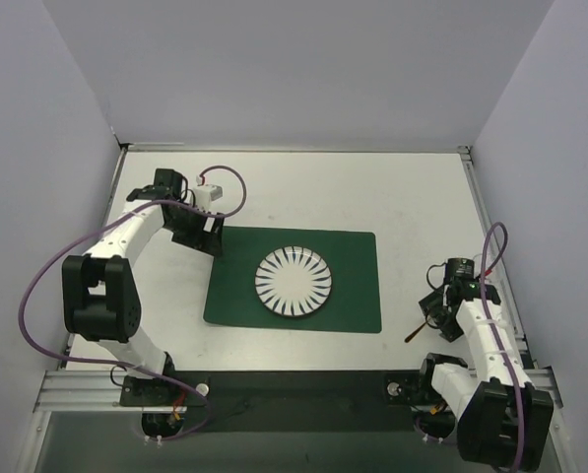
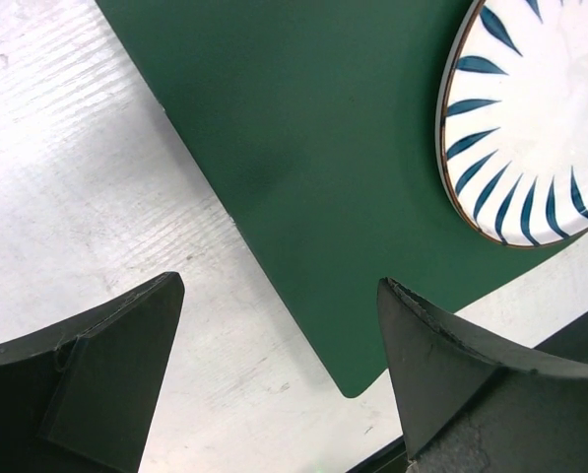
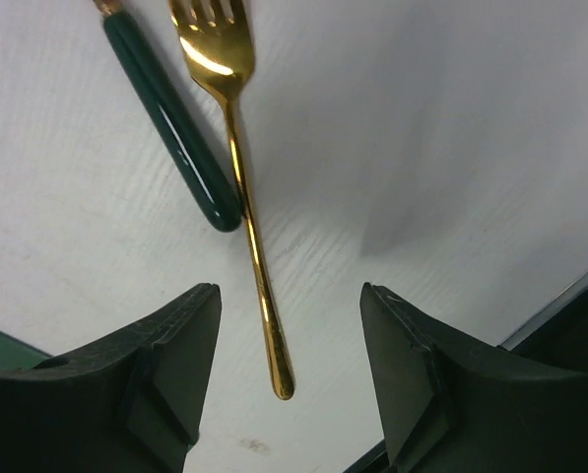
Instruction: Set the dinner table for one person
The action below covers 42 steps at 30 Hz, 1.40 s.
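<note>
Table: the dinner table (image 1: 392, 187) was broad, white and flat with a metal rail at its edges. It lay under everything, with bare white showing on every side of the placemat.
Placemat: there was the dark green placemat (image 1: 353, 296), flat on the middle of the table with its long side running left to right.
Plate: a white plate (image 1: 293, 282) with dark blue strokes fanning in from the rim sat on the placemat, close to its centre and a touch to the left.
Left gripper: up at the placemat's far left corner, the left gripper (image 2: 280, 284) hung above the mat's edge. Its jaws were spread wide with nothing between them, only mat and table below.
Right gripper: well off the placemat's right edge, the right gripper (image 3: 289, 291) pointed down at bare table. Its jaws stood apart, the tail of the fork's handle lay in the gap, and neither jaw touched it.
Fork: the gold fork (image 3: 236, 148) lay flat on the table to the right of the placemat, tines pointing away from the gripper.
Green-handled utensil: the green-handled utensil (image 3: 170, 79) lay just beside the fork, also right of the placemat. Its rounded end came right up against the fork's stem, though I couldn't tell if they touched. Its head ran out of view, so knife or spoon was anybody's call.
</note>
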Tool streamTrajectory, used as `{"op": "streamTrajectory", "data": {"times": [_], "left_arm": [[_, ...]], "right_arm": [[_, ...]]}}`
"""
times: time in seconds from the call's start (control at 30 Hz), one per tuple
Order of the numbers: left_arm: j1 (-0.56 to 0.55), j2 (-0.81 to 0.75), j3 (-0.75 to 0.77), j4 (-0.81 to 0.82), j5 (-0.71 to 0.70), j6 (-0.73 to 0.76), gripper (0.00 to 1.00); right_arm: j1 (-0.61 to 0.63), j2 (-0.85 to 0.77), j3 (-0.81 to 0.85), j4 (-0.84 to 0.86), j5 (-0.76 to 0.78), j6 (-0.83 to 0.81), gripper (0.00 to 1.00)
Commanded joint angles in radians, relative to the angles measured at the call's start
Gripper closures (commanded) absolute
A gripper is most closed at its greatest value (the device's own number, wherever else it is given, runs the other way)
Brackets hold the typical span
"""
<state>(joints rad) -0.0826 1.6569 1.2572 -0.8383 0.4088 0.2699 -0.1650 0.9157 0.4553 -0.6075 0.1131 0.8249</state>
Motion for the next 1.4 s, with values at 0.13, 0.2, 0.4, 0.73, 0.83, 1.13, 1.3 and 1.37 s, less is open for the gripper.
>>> {"op": "streamTrajectory", "data": {"times": [0.13,0.2,0.4,0.73,0.83,1.13,1.3,1.37], "left_arm": [[0.015,0.003,0.013,-0.021,0.09,0.026,0.1],[0.02,0.018,0.013,-0.019,0.094,0.026,0.1],[0.047,0.034,0.019,-0.038,0.143,0.035,0.11],[0.076,0.035,0.031,-0.064,0.193,0.037,0.12],[0.107,0.035,0.031,-0.07,0.2,0.037,0.12],[0.13,0.038,0.041,-0.079,0.231,0.035,0.12],[0.132,0.04,0.044,-0.081,0.236,0.037,0.12],[0.135,0.04,0.047,-0.084,0.239,0.038,0.12]], "right_arm": [[-0.005,0.147,0.155,0.115,0.058,-0.182,0.49],[-0.004,0.182,0.157,0.161,0.021,-0.198,0.5],[-0.004,0.284,0.195,0.181,0.048,-0.239,0.63],[-0.011,0.376,0.23,0.193,0.065,-0.247,0.62],[-0.016,0.426,0.243,0.178,0.044,-0.224,0.62],[-0.018,0.466,0.25,0.158,0.048,-0.207,0.62],[-0.019,0.508,0.273,0.175,0.022,-0.239,0.77],[-0.019,0.528,0.281,0.18,-0.007,-0.25,0.86]]}}
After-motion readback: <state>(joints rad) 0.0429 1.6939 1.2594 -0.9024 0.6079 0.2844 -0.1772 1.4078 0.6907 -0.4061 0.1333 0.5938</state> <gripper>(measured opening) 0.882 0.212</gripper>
